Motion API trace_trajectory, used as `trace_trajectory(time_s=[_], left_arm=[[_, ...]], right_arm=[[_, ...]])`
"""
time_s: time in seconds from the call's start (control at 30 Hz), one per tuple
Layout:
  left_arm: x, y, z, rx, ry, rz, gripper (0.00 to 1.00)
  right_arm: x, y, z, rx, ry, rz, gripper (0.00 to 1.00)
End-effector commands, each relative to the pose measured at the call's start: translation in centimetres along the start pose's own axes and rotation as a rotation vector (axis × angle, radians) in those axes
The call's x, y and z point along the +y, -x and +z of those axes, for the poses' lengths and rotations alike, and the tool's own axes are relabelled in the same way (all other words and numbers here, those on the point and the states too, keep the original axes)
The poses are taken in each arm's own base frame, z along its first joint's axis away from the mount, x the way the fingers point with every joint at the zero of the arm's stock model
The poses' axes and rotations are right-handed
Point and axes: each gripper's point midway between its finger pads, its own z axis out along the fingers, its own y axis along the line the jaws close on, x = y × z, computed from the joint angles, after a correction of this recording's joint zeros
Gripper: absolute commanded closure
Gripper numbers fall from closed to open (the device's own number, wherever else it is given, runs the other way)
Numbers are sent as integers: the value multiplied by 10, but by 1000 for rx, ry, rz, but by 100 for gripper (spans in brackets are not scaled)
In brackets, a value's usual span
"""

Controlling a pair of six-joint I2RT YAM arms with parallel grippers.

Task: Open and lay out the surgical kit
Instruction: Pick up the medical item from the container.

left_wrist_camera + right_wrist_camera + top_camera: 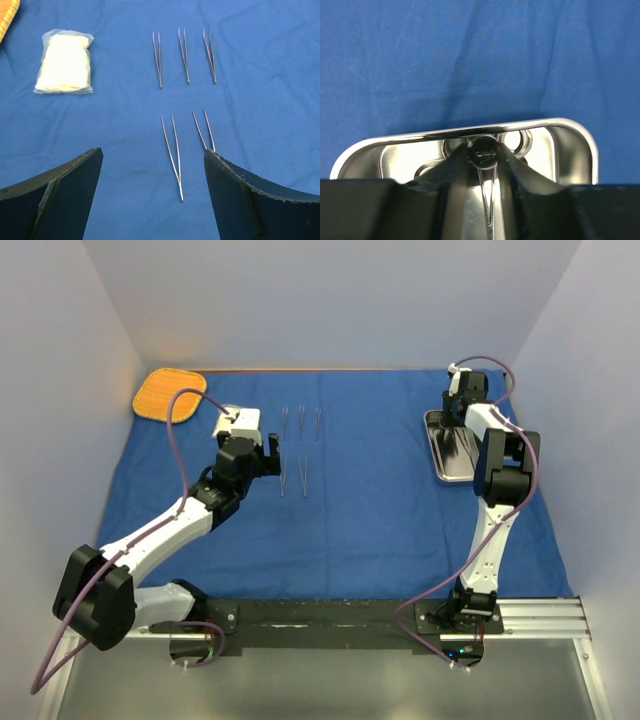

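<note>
Left gripper (152, 151) hangs wide open and empty above the cloth (260, 100); five forceps (172, 155) lie just ahead, gauze (64, 62) ahead-left. Right gripper (482, 150) sits in the tray (470, 131), jaws narrowed around a slim instrument (489, 200); whether it grips, I cannot tell.

No lettering, label, brand mark or number can be read in any of the three views. The clear wrapper of the gauze pack (64, 62) and the polished rim of the steel tray (470, 131) both show plain surfaces.
</note>
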Motion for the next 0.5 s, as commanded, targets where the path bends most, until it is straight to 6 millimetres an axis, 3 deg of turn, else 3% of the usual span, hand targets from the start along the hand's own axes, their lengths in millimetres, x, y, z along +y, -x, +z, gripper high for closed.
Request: trace_trajectory(time_s=[0.0,0.23,0.3,0.33,0.47], left_arm=[[-6,17,2,-33,-22,-25,12],[-8,16,1,-32,-34,-25,12],[-8,14,1,-27,-38,-25,12],[-8,15,1,-29,-39,-26,11],[-9,15,-1,-32,-46,-33,11]], right_arm=[[2,-7,-10,36,34,-24,76],[11,-16,-25,57,87,-33,88],[13,-15,-30,48,96,-33,88],[14,-13,-32,43,103,-33,95],[15,-1,-42,15,116,-14,100]])
